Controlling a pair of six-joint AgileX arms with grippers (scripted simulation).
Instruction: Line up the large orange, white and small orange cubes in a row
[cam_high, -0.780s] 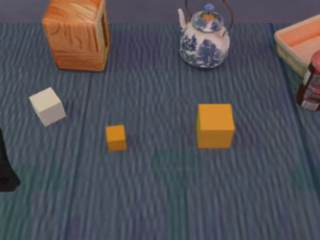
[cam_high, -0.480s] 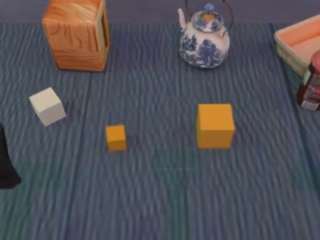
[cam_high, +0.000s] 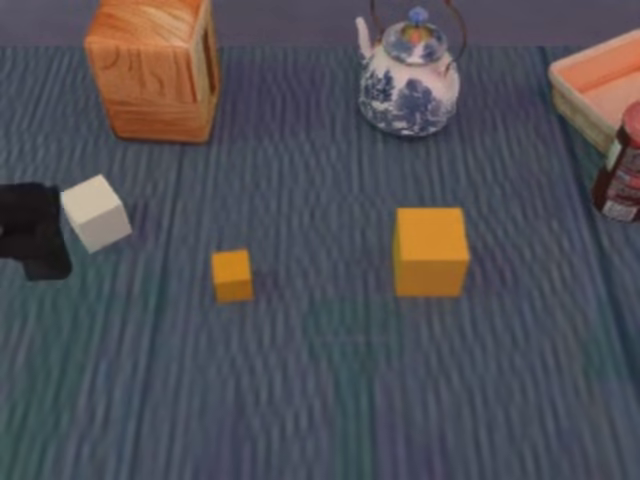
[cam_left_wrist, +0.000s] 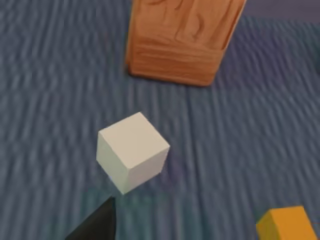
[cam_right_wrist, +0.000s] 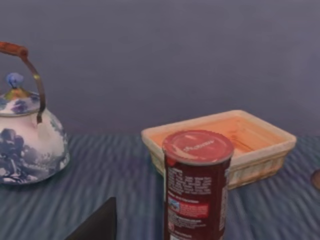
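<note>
Half-hidden left tool (cam_high: 35, 235) (fingers' state unclear) sits beside the white cube (cam_high: 96, 212).

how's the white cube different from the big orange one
The white cube is smaller than the large orange cube. It sits turned at an angle at the table's left, beside the left gripper; the large orange cube sits square, right of centre, with nothing near it. Both are plain cubes resting on the table.

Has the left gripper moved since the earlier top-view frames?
Yes. The left gripper has shifted up the top view, now beside the white cube, which stayed put.
</note>
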